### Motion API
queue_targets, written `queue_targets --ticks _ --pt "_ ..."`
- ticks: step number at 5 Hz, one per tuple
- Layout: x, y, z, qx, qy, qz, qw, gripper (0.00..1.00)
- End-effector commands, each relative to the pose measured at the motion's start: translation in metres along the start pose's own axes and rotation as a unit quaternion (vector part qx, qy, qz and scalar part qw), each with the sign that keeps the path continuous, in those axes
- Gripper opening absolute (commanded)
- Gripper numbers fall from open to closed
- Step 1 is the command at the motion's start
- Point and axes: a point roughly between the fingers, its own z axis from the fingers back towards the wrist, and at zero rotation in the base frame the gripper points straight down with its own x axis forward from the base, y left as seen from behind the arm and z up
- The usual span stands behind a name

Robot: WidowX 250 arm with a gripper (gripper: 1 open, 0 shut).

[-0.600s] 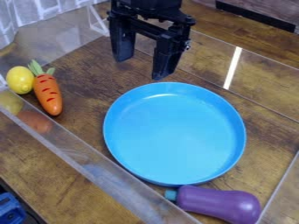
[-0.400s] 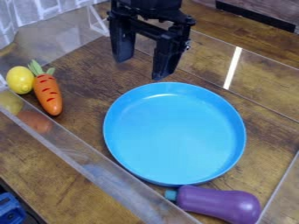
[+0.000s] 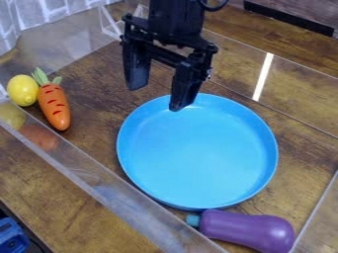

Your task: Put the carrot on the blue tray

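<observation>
The gripper (image 3: 164,87) has come down and toward the camera since the earlier frames; its two dark fingers (image 3: 187,89) now hang spread wide apart, released and holding nothing, with the right-hand finger tip over the far rim of the blue tray (image 3: 199,188). Before, it stood higher, behind the tray. The carrot (image 3: 53,105) has not moved: it lies on the wooden table (image 3: 93,59) at the left, well apart from the tray, its green top pointing away, touching the yellow lemon (image 3: 23,90). The purple eggplant (image 3: 247,230) stays just beside the tray's near rim.
</observation>
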Motion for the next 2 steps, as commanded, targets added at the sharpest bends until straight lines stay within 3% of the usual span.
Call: queue_targets --ticks 1,2 --pt "0.0019 0.0074 0.0048 -0.004 -0.012 0.018 0.9997 1.00" --pt "0.0014 0.0106 0.0007 -0.007 -0.009 0.030 0.9995 1.00"
